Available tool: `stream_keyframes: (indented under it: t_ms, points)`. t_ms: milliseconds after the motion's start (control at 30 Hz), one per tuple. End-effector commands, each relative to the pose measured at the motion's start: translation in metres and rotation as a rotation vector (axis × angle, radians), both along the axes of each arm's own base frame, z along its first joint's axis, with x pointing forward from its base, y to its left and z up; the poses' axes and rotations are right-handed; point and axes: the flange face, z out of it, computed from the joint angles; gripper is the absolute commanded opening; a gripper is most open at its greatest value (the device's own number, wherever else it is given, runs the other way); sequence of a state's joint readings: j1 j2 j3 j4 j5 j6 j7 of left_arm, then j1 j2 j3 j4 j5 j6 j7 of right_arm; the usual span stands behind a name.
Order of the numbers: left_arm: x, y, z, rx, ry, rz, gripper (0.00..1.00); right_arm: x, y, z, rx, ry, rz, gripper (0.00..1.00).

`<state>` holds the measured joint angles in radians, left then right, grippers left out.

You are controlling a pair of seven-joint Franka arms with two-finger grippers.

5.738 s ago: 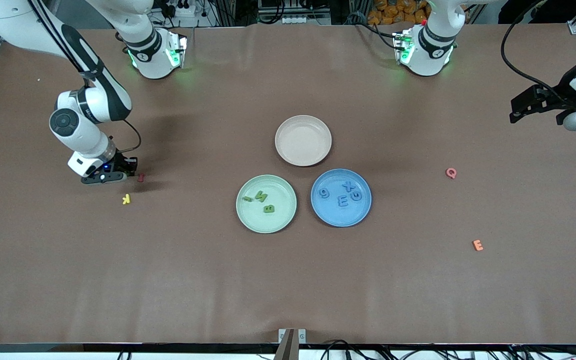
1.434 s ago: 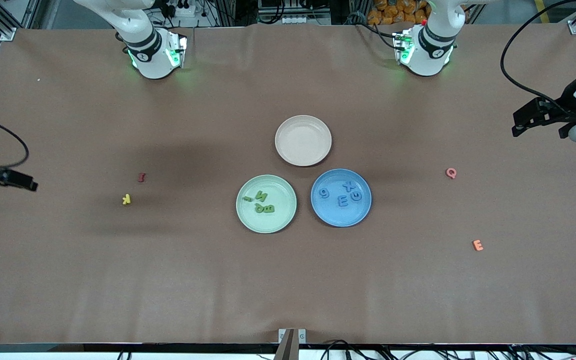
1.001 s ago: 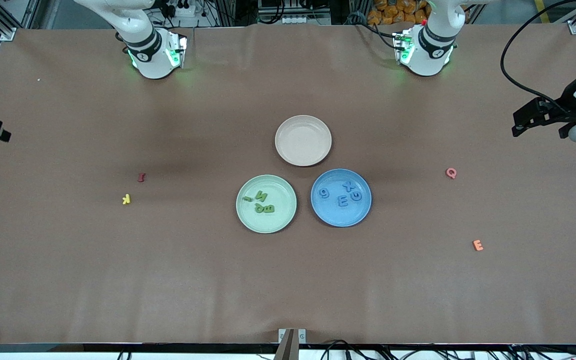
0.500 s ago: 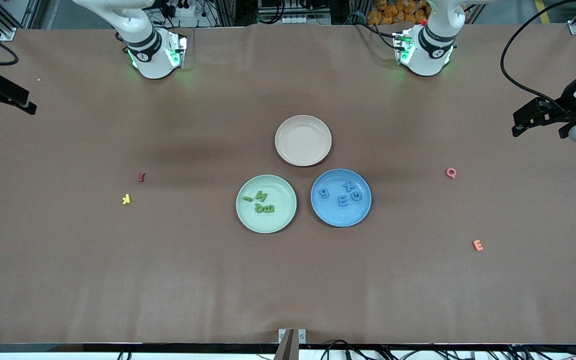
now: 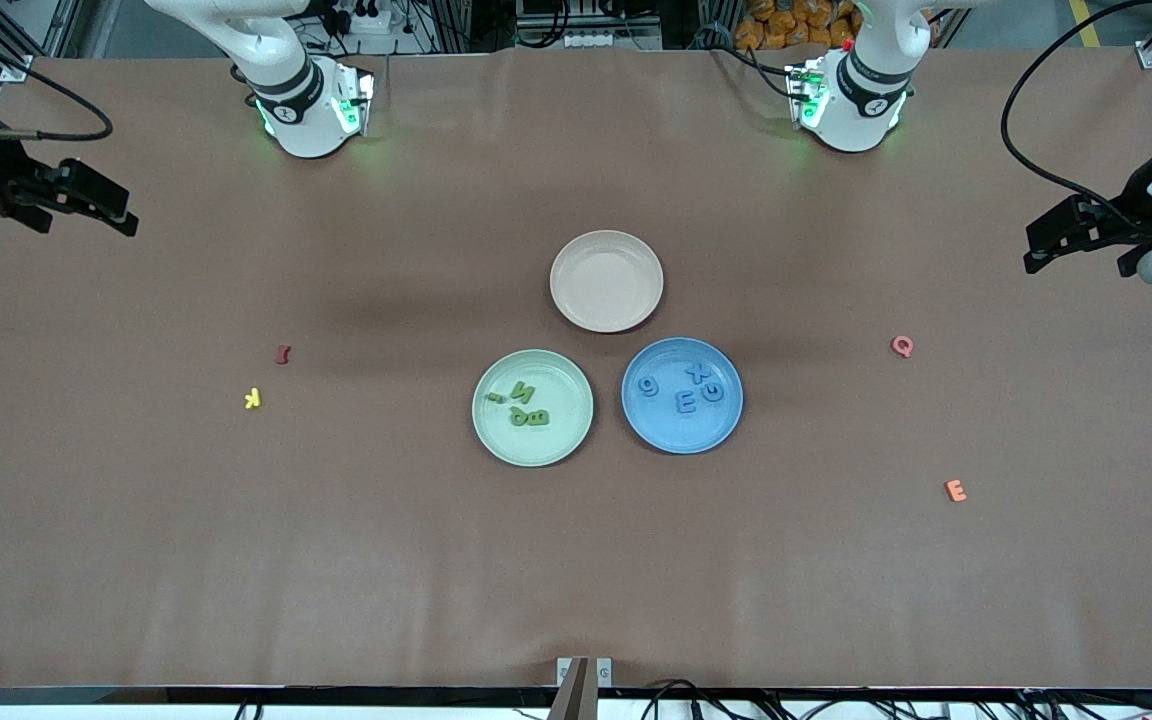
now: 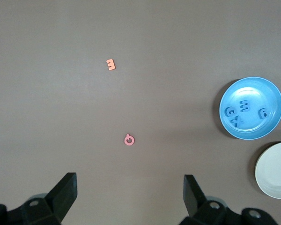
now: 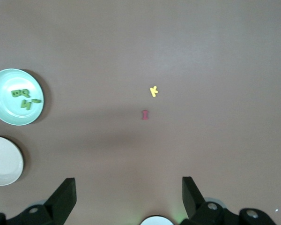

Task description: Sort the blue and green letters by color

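Observation:
Several olive-green letters (image 5: pixel 526 406) lie in the pale green plate (image 5: pixel 558 440), also seen as green letters (image 7: pixel 21 96) in the green plate (image 7: pixel 9 115) in the right wrist view. Several blue letters (image 5: pixel 686 390) lie in the blue plate (image 5: pixel 671 432); the left wrist view shows the same blue letters (image 6: pixel 241 110) in the blue plate (image 6: pixel 267 93). My left gripper (image 5: pixel 1076 262) (image 6: pixel 130 177) hangs open and empty over the left arm's end of the table. Open and empty too, my right gripper (image 5: pixel 86 215) (image 7: pixel 129 180) is over the right arm's end.
An empty beige plate (image 5: pixel 606 281) sits farther from the front camera than the two coloured plates. A red I (image 5: pixel 283 354) and a yellow K (image 5: pixel 253 398) lie toward the right arm's end. A pink Q (image 5: pixel 902 346) and an orange E (image 5: pixel 955 490) lie toward the left arm's end.
My right gripper has swung in from the table's edge, moving inward and toward the bases. The left arm, plates and letters have not moved.

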<state>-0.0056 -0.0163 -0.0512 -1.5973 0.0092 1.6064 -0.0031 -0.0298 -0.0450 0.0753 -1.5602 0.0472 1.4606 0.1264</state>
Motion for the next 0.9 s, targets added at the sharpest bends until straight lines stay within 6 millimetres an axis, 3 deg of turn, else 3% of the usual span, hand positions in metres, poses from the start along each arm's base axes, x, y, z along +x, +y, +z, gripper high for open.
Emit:
stream_keyframes:
  t_ms: [0, 667, 867]
  points:
    - [0.003, 0.000, 0.003, -0.022, -0.003, 0.000, 1.00, 0.000, 0.001, -0.002, 0.003, -0.026, -0.011, 1.00]
    - [0.003, -0.001, 0.003, -0.022, -0.003, -0.001, 1.00, 0.009, 0.001, -0.005, -0.003, -0.070, -0.006, 1.00]
    - [0.003, -0.001, 0.003, -0.022, -0.003, -0.003, 1.00, 0.010, 0.002, -0.018, -0.016, -0.057, -0.002, 1.00]
